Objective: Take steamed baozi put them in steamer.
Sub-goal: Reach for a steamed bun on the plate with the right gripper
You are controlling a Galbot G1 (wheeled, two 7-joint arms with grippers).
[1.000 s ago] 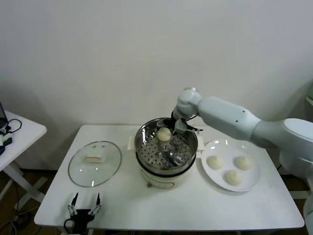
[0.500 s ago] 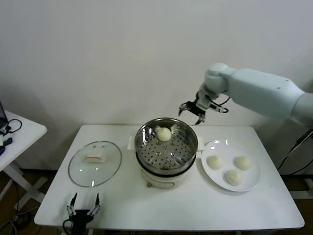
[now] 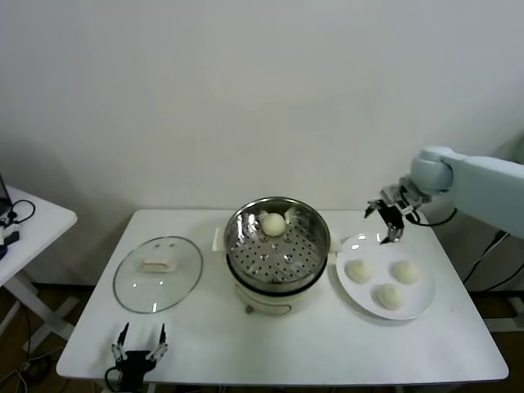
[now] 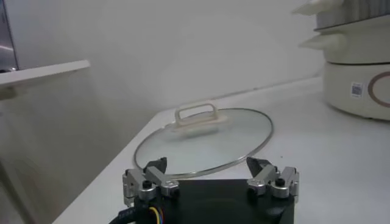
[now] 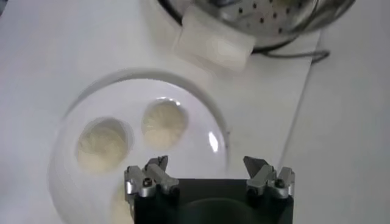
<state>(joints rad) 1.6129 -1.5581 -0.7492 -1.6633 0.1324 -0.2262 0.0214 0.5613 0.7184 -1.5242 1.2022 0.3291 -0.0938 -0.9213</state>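
Note:
The steamer [image 3: 313,256], a shiny perforated basket on a cream pot base, stands mid-table with one steamed baozi [image 3: 273,223] lying at its far side. Three more baozi [image 3: 359,271] [image 3: 405,272] [image 3: 389,296] rest on a white plate [image 3: 364,243] to its right. My right gripper [image 3: 383,223] hangs open and empty above the plate's far edge. Its wrist view looks down past the right gripper [image 5: 207,163] at baozi [image 5: 163,123] [image 5: 103,143] on the plate [image 5: 131,97] and at the steamer [image 5: 268,15]. My left gripper [image 3: 141,337] is parked open at the table's front left.
A glass lid [image 3: 158,274] with a cream handle lies flat left of the steamer; the left wrist view shows this lid [image 4: 204,143] just beyond the left gripper [image 4: 207,164]. A small side table [image 3: 33,221] stands at far left. A wall is close behind.
My right gripper has swung from beside the baozi in the steamer, rightward, to above the plate. The baozi stays in the steamer. The left arm has not moved.

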